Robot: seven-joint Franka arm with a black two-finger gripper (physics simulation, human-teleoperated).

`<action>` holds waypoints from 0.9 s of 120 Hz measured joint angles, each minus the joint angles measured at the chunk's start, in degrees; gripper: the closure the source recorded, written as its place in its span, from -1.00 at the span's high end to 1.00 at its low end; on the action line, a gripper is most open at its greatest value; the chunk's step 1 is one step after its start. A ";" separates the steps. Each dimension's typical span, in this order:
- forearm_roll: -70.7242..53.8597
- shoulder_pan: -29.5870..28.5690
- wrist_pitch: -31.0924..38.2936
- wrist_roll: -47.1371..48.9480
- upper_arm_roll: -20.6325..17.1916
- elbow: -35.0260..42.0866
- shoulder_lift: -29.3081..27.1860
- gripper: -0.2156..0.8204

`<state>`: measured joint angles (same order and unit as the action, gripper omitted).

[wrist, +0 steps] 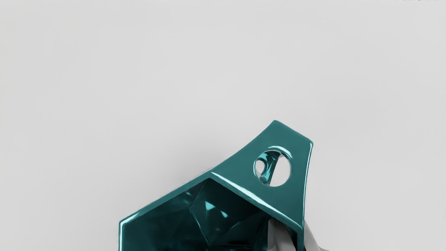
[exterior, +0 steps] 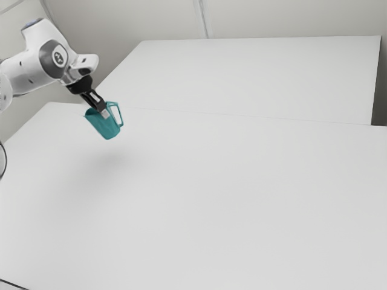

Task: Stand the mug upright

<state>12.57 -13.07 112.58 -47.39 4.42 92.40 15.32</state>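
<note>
In the exterior view the gripper (exterior: 104, 112) is at the upper left, pointing down and toward the view's right, shut on the wall of the teal mug (exterior: 107, 128). The mug hangs tilted above the table, its handle on the exterior view's right, with a soft shadow below. In the wrist view the gripper (wrist: 299, 240) has one finger inside the mug (wrist: 167, 200) and the other outside, pinching the wall beside the handle. The faceted interior faces the camera; the lower part of the mug is cut off there.
A wide white table (exterior: 230, 199) extends below and toward the exterior view's right. Behind it lies another white surface (exterior: 260, 75), with a thin seam between them. Pale walls (exterior: 121, 18) rise at the back, and dark cables lie along the exterior view's left edge.
</note>
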 joint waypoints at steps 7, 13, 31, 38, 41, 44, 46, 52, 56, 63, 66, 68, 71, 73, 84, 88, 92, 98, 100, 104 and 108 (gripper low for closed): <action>-0.72 3.44 2.01 1.11 1.44 1.83 -0.52 -0.93; -2.09 6.13 3.56 2.22 2.13 2.91 -0.73 -0.93; -6.88 12.84 7.31 5.83 4.37 5.97 -1.00 -0.93; -8.89 14.85 8.71 7.35 4.65 7.36 -1.27 -0.93; -9.66 16.13 9.29 8.02 5.07 7.96 -1.43 -0.93; -10.49 17.37 9.85 8.71 5.52 8.54 -1.55 -0.93; -10.98 18.03 10.21 9.18 5.73 8.84 -1.58 -0.93; -12.17 19.72 11.16 10.57 6.07 9.53 -1.50 -0.93; -12.92 20.78 11.80 11.50 6.18 10.07 -1.45 -0.93; -14.29 22.39 12.74 13.15 6.31 10.94 -1.38 -0.93; -14.72 23.23 13.08 13.86 6.56 11.24 -1.25 -0.93; -14.97 23.86 13.29 14.32 6.81 11.46 -1.18 -0.93; -15.30 24.70 13.59 15.01 7.08 11.78 -1.09 -0.93; -15.49 25.11 13.78 15.47 7.19 11.94 -1.04 -0.93; -16.15 26.04 14.56 17.78 7.47 12.31 -0.60 -0.93; -16.28 26.11 14.77 18.54 7.46 12.34 -0.22 -0.93; -16.36 26.19 14.94 19.26 7.45 12.33 0.21 -0.93; -16.40 26.26 15.16 20.28 7.45 12.31 0.86 -0.93; -16.40 26.29 15.22 20.59 7.45 12.30 1.11 -0.93; -16.29 26.26 15.33 21.20 7.45 12.23 1.82 -0.93; -15.99 25.91 15.42 21.76 7.44 12.06 2.51 -0.93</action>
<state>-3.42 12.84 128.00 -25.63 11.86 104.47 17.83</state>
